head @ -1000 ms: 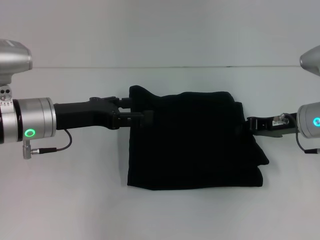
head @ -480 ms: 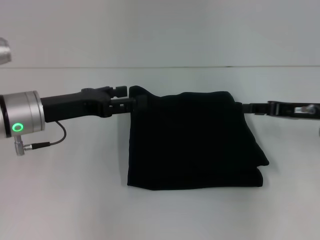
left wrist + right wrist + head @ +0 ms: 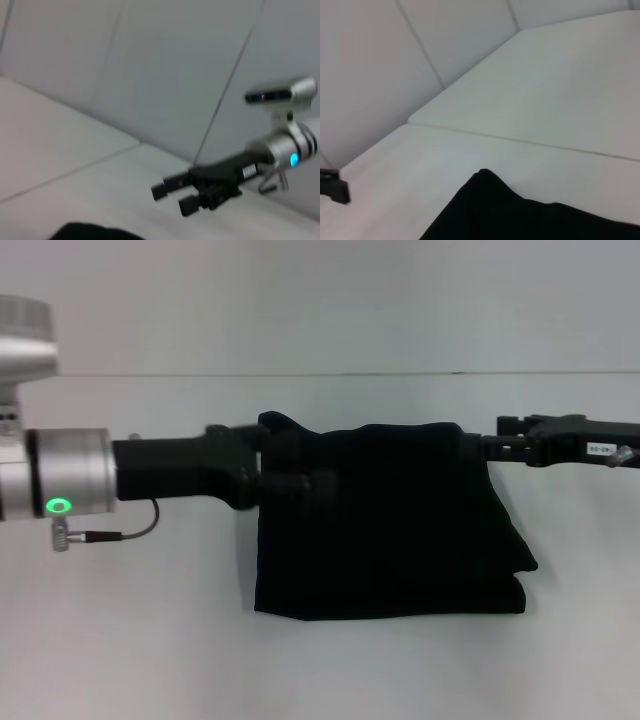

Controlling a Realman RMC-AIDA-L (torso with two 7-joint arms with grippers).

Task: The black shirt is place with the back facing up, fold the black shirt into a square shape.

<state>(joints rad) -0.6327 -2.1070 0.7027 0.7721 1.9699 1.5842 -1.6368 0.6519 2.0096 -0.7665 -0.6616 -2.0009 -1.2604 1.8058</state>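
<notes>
The black shirt is sitting mid-worktop from my head cam, already folded down to a roughly squarish bundle, with the near edge showing stacked layers and the right side bulging out a bit. No lettering showing, just plain black. My left end effector comes in from the left and overlaps the shirt's upper left part, just under that little raised corner; it's black on black there, so I honestly can't tell if the fingers are spread or pinching cloth. My right end effector reaches in from the right, its tip at the shirt's upper right corner. In the left wrist cam I can see that right end effector farther off, hanging above the worktop with its two fingers apart and nothing between them. That cam also catches a sliver of shirt at the frame edge, and the right wrist cam shows a pointed corner of the shirt lying on the white worktop.
</notes>
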